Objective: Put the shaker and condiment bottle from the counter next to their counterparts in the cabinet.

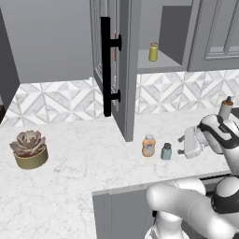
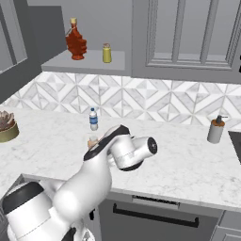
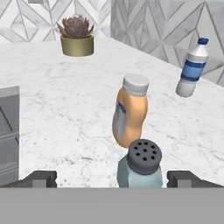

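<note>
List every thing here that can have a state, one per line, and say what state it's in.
Grey wall cabinet door with black bar handle: open.
Two-finger gripper: open, just short of the shaker, not gripping.
Small teal shaker with dark cap: upright on the counter, capped.
Squat orange condiment bottle: upright, capped.
Yellow bottle in the cabinet: upright on the shelf.

you get flat, even rendered light with no glare anywhere. the counter (image 1: pixel 70 158) is bright white; only soft shadows sit under the succulent pot (image 1: pixel 30 150) and inside the cabinet (image 1: pixel 168 32). base views are crisp. in the hand view, the shaker (image 3: pixel 141 168) up close looks slightly soft and blocky.
</note>
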